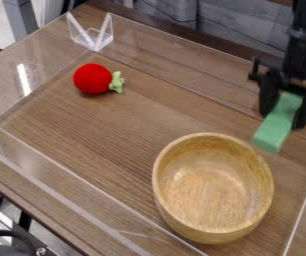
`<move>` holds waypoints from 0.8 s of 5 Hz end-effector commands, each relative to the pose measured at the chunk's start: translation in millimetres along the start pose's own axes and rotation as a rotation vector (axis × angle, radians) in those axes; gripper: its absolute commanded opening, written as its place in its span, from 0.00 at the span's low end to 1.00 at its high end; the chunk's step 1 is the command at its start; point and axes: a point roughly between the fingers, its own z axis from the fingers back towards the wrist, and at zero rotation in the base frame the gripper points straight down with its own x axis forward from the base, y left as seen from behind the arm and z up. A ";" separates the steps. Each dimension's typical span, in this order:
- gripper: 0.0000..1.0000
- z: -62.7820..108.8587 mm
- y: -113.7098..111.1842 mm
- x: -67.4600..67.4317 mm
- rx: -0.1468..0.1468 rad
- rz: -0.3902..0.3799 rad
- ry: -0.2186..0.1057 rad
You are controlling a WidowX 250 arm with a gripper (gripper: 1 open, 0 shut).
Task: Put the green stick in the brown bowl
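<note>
The green stick (277, 127) is a flat light-green block hanging tilted above the table at the right, just past the far right rim of the brown bowl (169, 166). My gripper (288, 98) comes down from the top right and is shut on the stick's upper end, its dark fingers on either side of it. The wooden bowl sits on the table at the lower right with nothing in it. The stick's lower end is above and beyond the bowl, not touching it.
A red round fruit (93, 78) with a green stem lies at the back left. Clear plastic walls (22, 80) run round the wooden tabletop, and a clear folded stand (92, 36) sits at the far left corner.
</note>
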 end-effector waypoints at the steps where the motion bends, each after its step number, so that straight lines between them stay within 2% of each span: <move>1: 0.00 26.2 -2.2 -13.7 -0.008 -0.006 -0.059; 2: 0.00 22.1 -4.1 -19.4 -0.006 -0.008 -0.047; 3: 0.00 7.8 -5.4 -26.4 -0.004 -0.009 -0.032; 4: 0.00 -8.6 -7.6 -42.8 -0.003 -0.008 -0.016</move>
